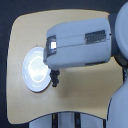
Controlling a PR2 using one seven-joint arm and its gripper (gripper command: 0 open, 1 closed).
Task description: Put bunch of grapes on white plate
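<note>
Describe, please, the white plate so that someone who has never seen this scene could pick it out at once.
Start at the light wooden table that fills the middle of the exterior view. Near the table's edge on that view's left lies the white plate, partly covered on one side by the robot's big grey arm. It is the only round, glossy white thing on the wood.
</note>
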